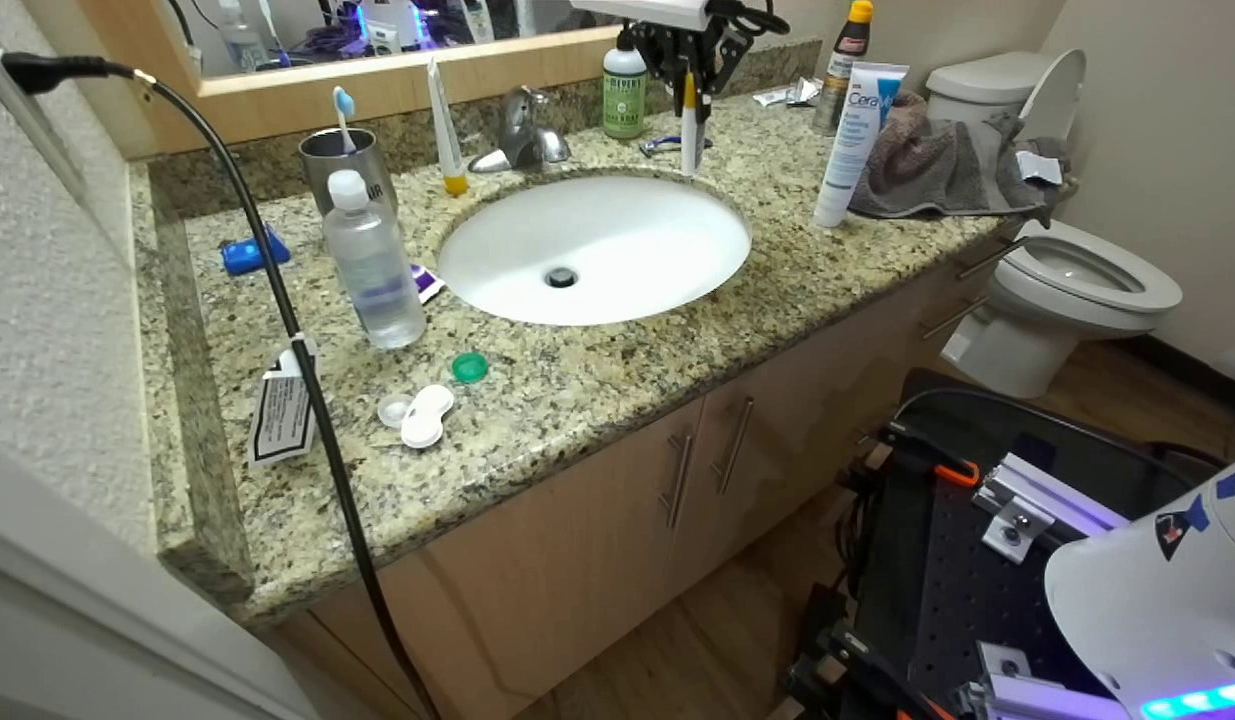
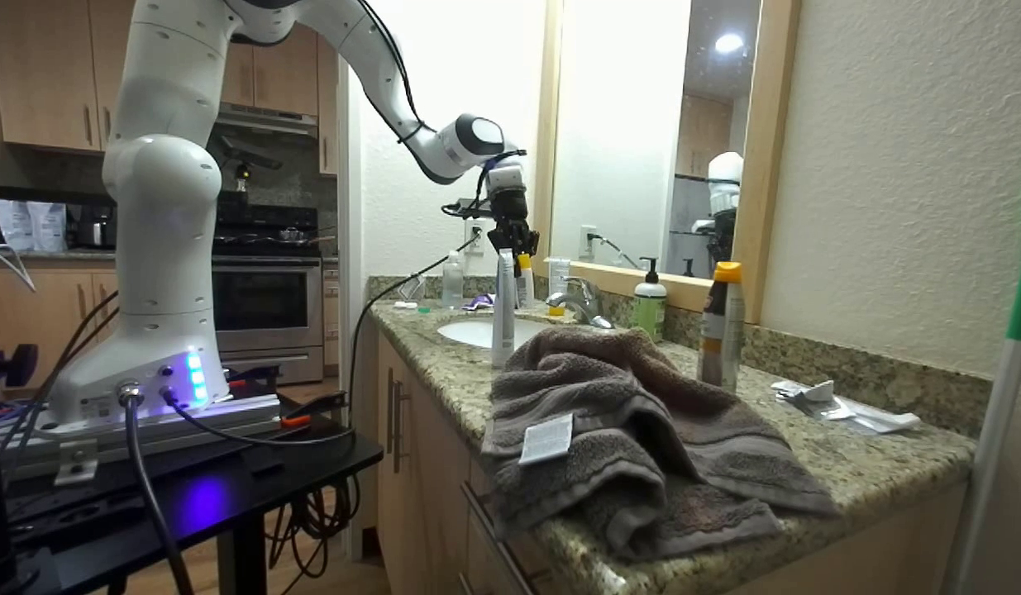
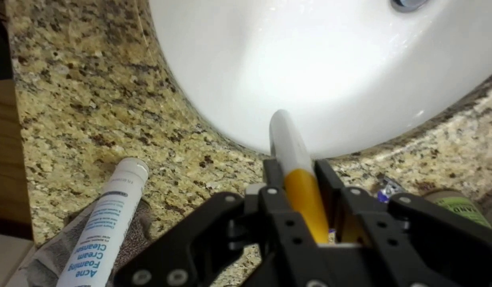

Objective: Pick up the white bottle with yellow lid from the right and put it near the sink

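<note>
The white bottle with yellow lid (image 1: 691, 142) is held upright in my gripper (image 1: 691, 85), at the edge of the sink (image 1: 617, 235). In the wrist view my gripper (image 3: 295, 169) has its fingers against both sides of the bottle (image 3: 289, 145), around the yellow lid. The bottle's lower end shows over the rim of the white basin (image 3: 309, 59); I cannot tell whether it touches anything. In an exterior view the bottle (image 2: 524, 285) under my gripper (image 2: 514, 240) is partly hidden by a standing tube.
A white-blue cleanser tube (image 1: 857, 145) stands right of the sink by a grey towel (image 2: 626, 413). A green soap bottle (image 1: 624, 95), a razor (image 1: 672, 146) and the chrome tap (image 1: 525, 135) are close behind. A spray can (image 1: 845, 70) stands farther back.
</note>
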{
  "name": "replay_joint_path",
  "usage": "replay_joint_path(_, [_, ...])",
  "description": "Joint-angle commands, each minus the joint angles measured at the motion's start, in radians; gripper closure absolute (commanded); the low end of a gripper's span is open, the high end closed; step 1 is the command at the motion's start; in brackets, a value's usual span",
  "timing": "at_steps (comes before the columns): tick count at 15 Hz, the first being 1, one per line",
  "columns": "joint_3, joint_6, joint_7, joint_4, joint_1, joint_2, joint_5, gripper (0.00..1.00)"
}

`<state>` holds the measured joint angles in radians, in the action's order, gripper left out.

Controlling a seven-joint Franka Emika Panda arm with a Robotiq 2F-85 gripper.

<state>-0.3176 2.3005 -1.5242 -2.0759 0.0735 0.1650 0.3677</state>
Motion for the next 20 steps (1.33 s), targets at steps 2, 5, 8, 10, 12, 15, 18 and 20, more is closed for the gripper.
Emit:
replay_joint_path(2, [0.024,0.025,-0.001,-0.016,0.045,-0.038,0.003,0.74])
replay_joint_path(5, [0.028,0.024,-0.006,-0.036,0.050,-0.053,0.006,0.94])
replay_joint_path(8, [0.045,0.031,-0.048,-0.128,0.034,-0.090,0.006,0.94])
replay_joint_path(10, [0.064,0.046,-0.101,-0.196,0.023,-0.121,0.019,0.94])
replay_joint_path(12, [0.083,0.033,-0.178,-0.243,0.014,-0.141,0.043,0.94])
replay_joint_path(15, [0.106,0.009,-0.289,-0.317,0.018,-0.196,0.070,0.94])
replay_joint_path(18, [0.118,0.003,-0.331,-0.401,0.041,-0.255,0.043,0.94])
replay_joint_path(20, [0.115,0.006,-0.359,-0.453,0.063,-0.291,0.041,0.94])
